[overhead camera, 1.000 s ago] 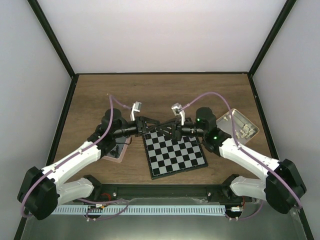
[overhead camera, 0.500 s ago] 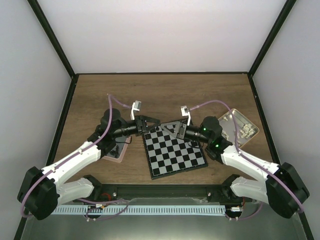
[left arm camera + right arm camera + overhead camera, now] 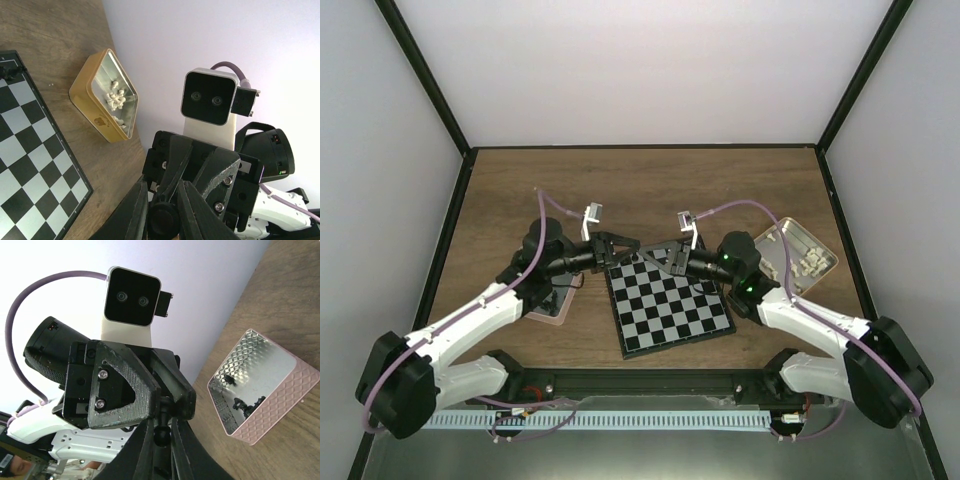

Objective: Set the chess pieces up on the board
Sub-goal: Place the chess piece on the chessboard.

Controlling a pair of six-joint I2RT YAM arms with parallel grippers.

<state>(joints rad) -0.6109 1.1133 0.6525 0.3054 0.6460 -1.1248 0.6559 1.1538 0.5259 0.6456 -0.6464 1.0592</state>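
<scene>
Filling the enclosure floor, the brown wooden table (image 3: 640, 185) carries everything. Two white arms come in from its 6 o'clock edge, the left arm (image 3: 480, 315) from about 7 and the right arm (image 3: 810, 320) from about 5, bending toward each other near the middle.

The board (image 3: 672, 312) lies flat between the table's centre and 6 o'clock. It is turned a little off square, with black and pale grey checks inside a thin black border. At 3 o'clock from the board, apart from it, sits the tan tin (image 3: 97, 117), open and silver inside. At 9 o'clock, largely under the left arm, stands the pink tray (image 3: 280, 405), its quilted shiny lining plain from the right wrist.

The left gripper (image 3: 630, 248) and the right gripper (image 3: 655, 253) meet tip to tip above the board's 12 o'clock edge, facing each other. The left gripper's fingers are clamped on a small black piece (image 3: 161, 434) with a round knob. The right gripper's fingers sit tight on either side of that same knob and seem to pinch it too, though the close view leaves the contact hard to judge.

Cream chess pieces (image 3: 114, 97) lie heaped in the tin, and a few black chess pieces (image 3: 245, 404) lie in the tray.
</scene>
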